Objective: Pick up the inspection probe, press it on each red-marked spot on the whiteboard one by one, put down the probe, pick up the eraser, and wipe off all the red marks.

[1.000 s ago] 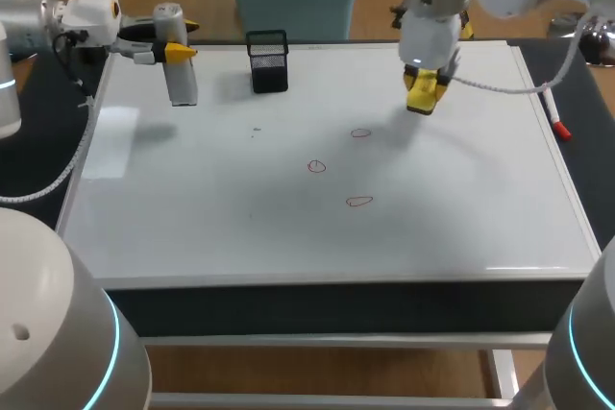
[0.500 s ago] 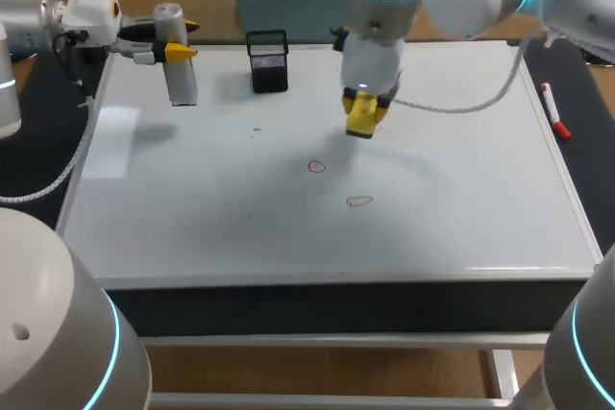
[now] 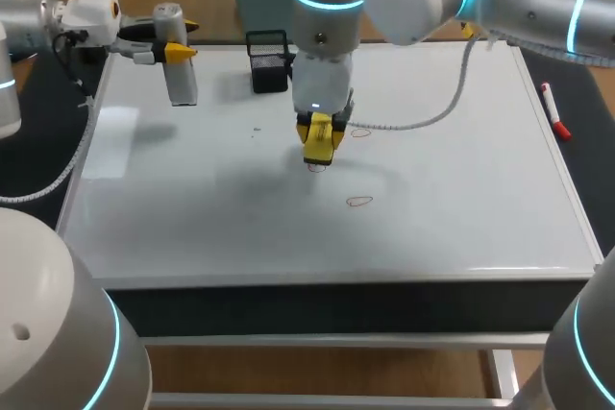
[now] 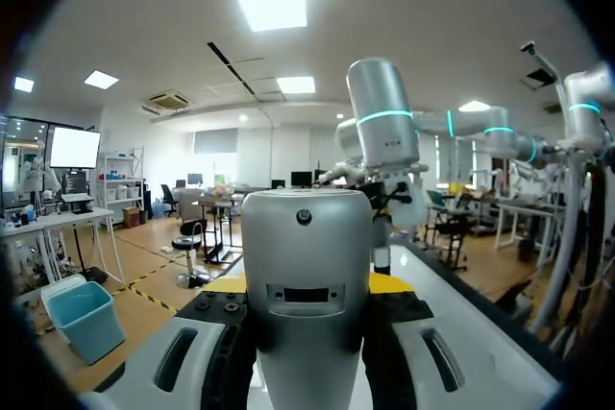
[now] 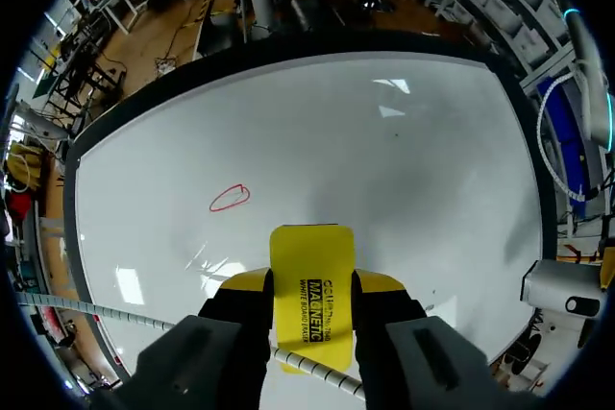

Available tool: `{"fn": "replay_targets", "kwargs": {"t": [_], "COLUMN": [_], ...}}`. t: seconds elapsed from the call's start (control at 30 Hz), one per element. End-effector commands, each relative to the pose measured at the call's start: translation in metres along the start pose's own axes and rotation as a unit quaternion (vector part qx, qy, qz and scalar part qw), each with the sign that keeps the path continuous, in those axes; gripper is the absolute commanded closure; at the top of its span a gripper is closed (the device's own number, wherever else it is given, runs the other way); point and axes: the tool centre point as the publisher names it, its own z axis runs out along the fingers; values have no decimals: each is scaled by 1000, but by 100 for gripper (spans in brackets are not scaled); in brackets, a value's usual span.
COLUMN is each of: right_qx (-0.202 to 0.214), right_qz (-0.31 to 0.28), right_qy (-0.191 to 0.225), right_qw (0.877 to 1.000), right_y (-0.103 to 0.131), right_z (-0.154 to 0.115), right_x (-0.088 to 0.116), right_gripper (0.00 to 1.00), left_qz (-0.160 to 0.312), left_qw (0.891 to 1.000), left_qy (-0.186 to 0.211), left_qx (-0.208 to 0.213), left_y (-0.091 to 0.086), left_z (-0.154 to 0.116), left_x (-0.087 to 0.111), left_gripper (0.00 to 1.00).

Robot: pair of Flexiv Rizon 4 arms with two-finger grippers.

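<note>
Near the middle of the whiteboard (image 3: 461, 228), my right gripper (image 3: 319, 137) points straight down. Its fingers are closed from both sides on the yellow eraser (image 3: 318, 153), which juts out past the yellow tips. The eraser's lower end sits over the middle red mark (image 3: 315, 168); I cannot confirm contact with the board from above. A second red mark (image 3: 360, 132) lies just beside the gripper toward the far edge, and a third red mark (image 3: 358, 202) lies toward the near edge. At the far left corner, my left gripper (image 3: 171, 45) is clamped on the inspection probe (image 3: 181, 79), whose grey-white body hangs toward the board, so the probe is not set down. A black mesh holder (image 3: 268, 61) stands at the far edge. Judgement: the eraser looks light, with a stiff body and probably a soft wiping face. Holding it across its narrow sides suits wiping. Because it overhangs the fingers, hard pressure could pivot it in the grip, so light, even pressure on the glossy board seems best.
</note>
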Motion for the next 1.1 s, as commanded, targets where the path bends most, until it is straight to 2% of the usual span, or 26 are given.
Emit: {"fn": "replay_targets", "kwargs": {"t": [0.03,0.6,1.1], "right_qx": [-5,-6,-7], "right_qz": [-6,-29,-36], "right_qy": [19,25,29], "right_qw": [1000,999,999], "right_y": [-3,10,9], "right_z": [13,29,42], "right_x": [-13,-16,-12], "right_gripper": [100,100,100], "left_qz": [0,0,0], "left_qw": [1000,1000,1000], "left_qy": [-1,-1,-1], "left_qx": [-1,-1,-1], "left_y": [-2,-2,-2], "left_z": [0,0,0], "left_x": [1,1,1], "left_gripper": [100,100,100]}}
